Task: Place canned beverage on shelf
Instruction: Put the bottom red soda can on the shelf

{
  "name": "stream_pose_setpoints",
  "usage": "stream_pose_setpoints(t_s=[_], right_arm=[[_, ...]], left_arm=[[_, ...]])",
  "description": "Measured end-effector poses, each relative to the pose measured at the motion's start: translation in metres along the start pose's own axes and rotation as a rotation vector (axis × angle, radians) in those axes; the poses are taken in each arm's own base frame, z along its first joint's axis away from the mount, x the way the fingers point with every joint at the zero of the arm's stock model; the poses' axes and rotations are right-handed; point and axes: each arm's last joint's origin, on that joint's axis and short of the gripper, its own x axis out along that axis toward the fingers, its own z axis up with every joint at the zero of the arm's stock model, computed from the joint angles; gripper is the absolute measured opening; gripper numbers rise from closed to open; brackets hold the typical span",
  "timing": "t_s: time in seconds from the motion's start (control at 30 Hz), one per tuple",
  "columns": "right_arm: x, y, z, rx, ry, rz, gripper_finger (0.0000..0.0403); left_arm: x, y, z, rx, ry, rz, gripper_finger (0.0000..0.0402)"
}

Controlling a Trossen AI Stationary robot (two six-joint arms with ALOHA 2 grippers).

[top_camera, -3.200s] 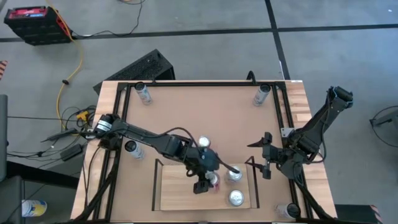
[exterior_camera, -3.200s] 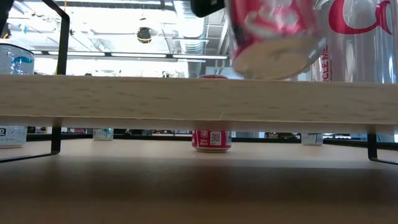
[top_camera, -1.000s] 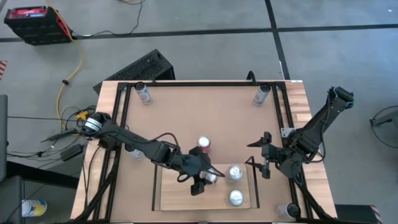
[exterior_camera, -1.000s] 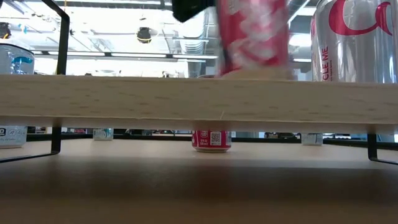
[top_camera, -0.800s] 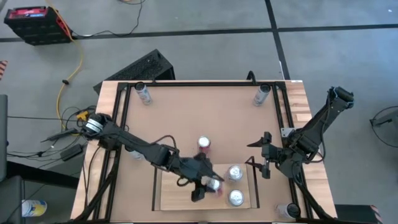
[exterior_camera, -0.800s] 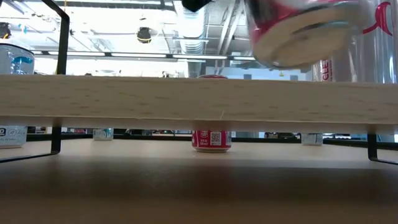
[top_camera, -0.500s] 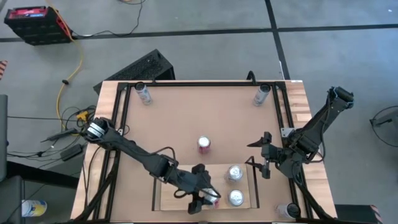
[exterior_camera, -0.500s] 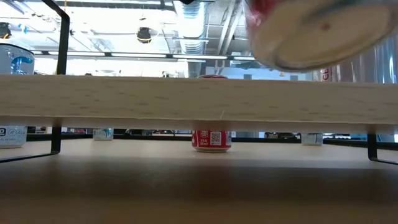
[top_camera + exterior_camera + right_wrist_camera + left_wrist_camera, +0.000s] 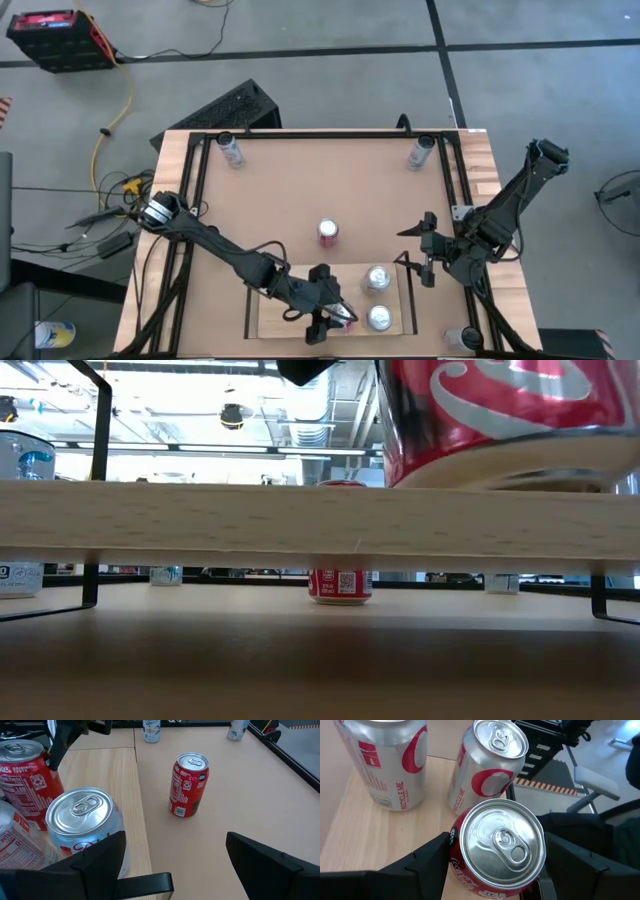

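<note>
A red canned beverage [image 9: 500, 845] is held tipped over the near part of the shelf [image 9: 275, 325], a pale wood board with black end rails. My left gripper [image 9: 335, 320] is shut on it. In the low view its low edge is down at the board's top; whether it rests there I cannot tell. Two silver cans [image 9: 377, 279] [image 9: 379, 318] stand on the shelf to its right. Another red can [image 9: 328, 233] stands on the brown tabletop beyond the shelf. My right gripper [image 9: 428, 250] waits open past the shelf's right rail. My left gripper pinches the red can's round wall [image 9: 454, 851] between its two fingers, one on each opposite side, a little below the top rim. The fingers [image 9: 427, 862] come slanting down from the table's far left. The can is tilted in the hold.
The near silver can [image 9: 490, 765] stands close beside the held can. More cans stand at the tabletop's far corners [image 9: 231, 150] [image 9: 421, 152] and its near right corner [image 9: 463, 340]. The shelf's left half is bare board.
My left gripper has carried the red can toward the table's near edge and down, to beside the near silver can. The can was tipped with its underside showing in the low view; now it is still tipped, with its low edge at the board.
</note>
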Motion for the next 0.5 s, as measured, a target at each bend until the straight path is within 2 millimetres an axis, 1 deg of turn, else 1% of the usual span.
stream_pose_setpoints(t_s=[0.13,0.37,0.5], right_arm=[[0.0000,0.0000,0.0000,0.000,0.000,0.000,0.0369],[0.0000,0.0000,0.0000,0.000,0.000,0.000,0.0369],[0.0000,0.0000,0.0000,0.000,0.000,0.000,0.0369]], left_arm=[[0.0000,-0.0001,-0.0007,0.008,0.016,-0.013,0.0269],[0.0000,0.0005,-0.0007,-0.005,0.020,-0.013,0.0308],[0.0002,0.0016,0.0003,-0.013,0.018,-0.015,0.0314]])
